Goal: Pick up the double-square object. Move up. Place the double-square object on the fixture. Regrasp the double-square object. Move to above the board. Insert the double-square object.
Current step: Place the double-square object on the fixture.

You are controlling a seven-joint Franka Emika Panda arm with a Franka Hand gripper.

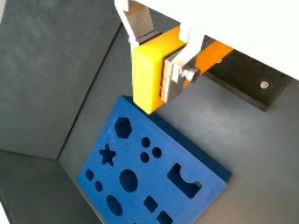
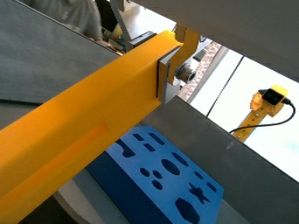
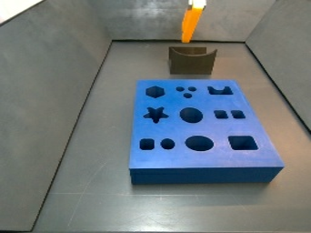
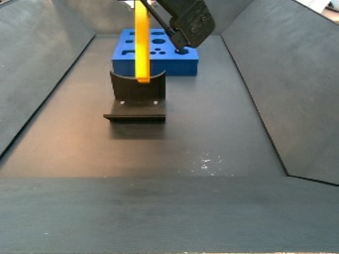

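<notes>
Orange-yellow, slim and long: the double-square object [image 1: 149, 74], clamped between the flat silver fingers [image 1: 179, 68] of the gripper [image 4: 183, 22] and hanging clear in the air. Gripped near the upper end, long body running down and away from the plates in one wrist view [image 2: 82, 131]. Pinched flat against the side face, silver plate pressed tight to the orange surface.

Just below the hanging lower tip in a side view [image 4: 141, 45], the fixture [image 4: 138, 96], dark olive-grey, scooped top facing up, base plate flat on the floor. Not touching the piece; a gap of open air between tip and scoop. Same story in a side view from the opposite end [image 3: 192, 22]: orange bar up high, fixture [image 3: 191, 60] underneath, apart.

Further from the gripper, beyond the fixture, the board [image 3: 202, 129], big blue slab lying flat on the grey tray floor [image 4: 159, 169], star, circles, squares and other cut-outs all open. Seen under the held piece in both wrist views too [image 1: 146, 166] [image 2: 158, 179].

Off past the tray wall in a wrist view, a yellow stand [image 2: 263, 109] with a black cable, well clear.
</notes>
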